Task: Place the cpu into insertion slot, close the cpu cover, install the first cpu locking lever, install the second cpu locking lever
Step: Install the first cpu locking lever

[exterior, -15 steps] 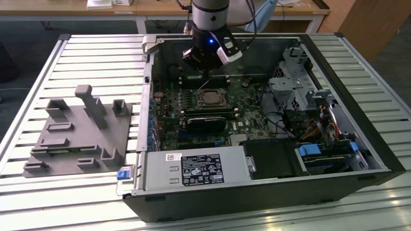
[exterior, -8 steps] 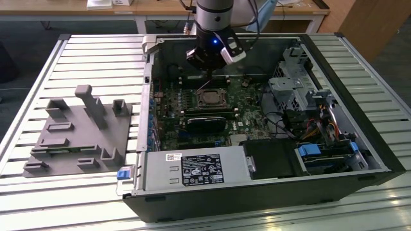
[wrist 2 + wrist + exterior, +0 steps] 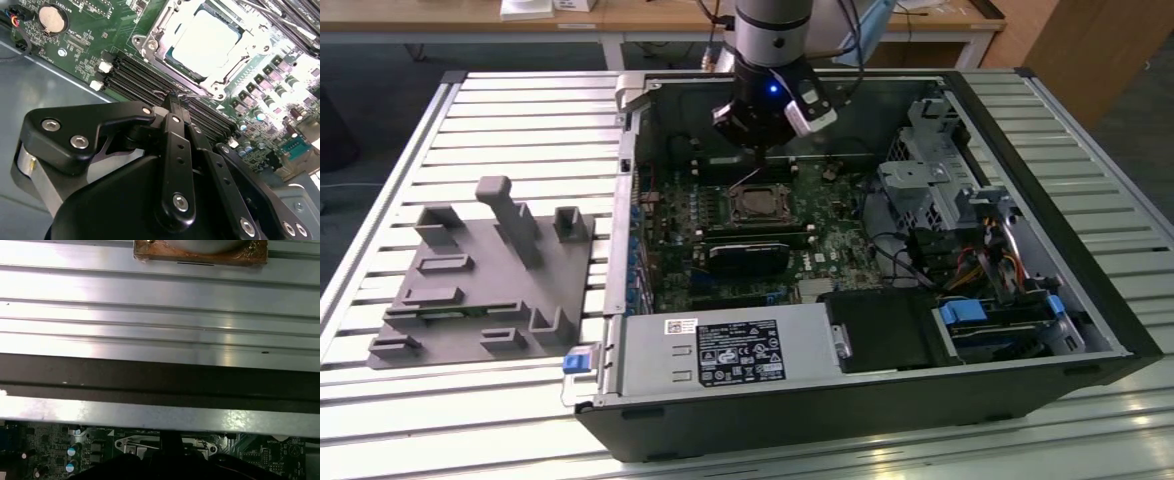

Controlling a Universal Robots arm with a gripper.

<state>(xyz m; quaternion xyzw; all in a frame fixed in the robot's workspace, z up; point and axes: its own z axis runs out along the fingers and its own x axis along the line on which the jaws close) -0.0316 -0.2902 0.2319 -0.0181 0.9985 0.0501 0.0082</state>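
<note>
Black linkage of the gripper (image 3: pixel 172 102) is seen closest in the second wrist view, fingers brought together to a narrow tip; a thin wire lever end (image 3: pixel 167 93) sits right at that tip, but whether it is actually clamped cannot be told. Just beyond the tip, the long black memory slots (image 3: pixel 150 80) are crossed, and past them the insertion slot (image 3: pixel 200 45) is seen on the green motherboard (image 3: pixel 85 40). The cpu (image 3: pixel 205 42) is already seated in it, its silvery top showing through the window of the cpu cover (image 3: pixel 152 42), which appears to be laid down over the chip. So the chip lies straight ahead of the fingertips, across the memory slots; the lever wire runs along the socket's near edge.

A round coin cell (image 3: pixel 52 17) is seen toward the board's far corner in that view.

In the exterior view the gripper (image 3: pixel 761 150) is held inside the open computer case (image 3: pixel 1107 330), at the board's far edge, just behind the socket (image 3: pixel 758 205). Nearer the case's front edge a white-and-black label on the power supply (image 3: pixel 734 352) is seen; its print is too small to read. A grey fixture block (image 3: pixel 480 290) is set on the slatted table (image 3: pixel 400 420), beside the case at the exterior view's left.
</note>
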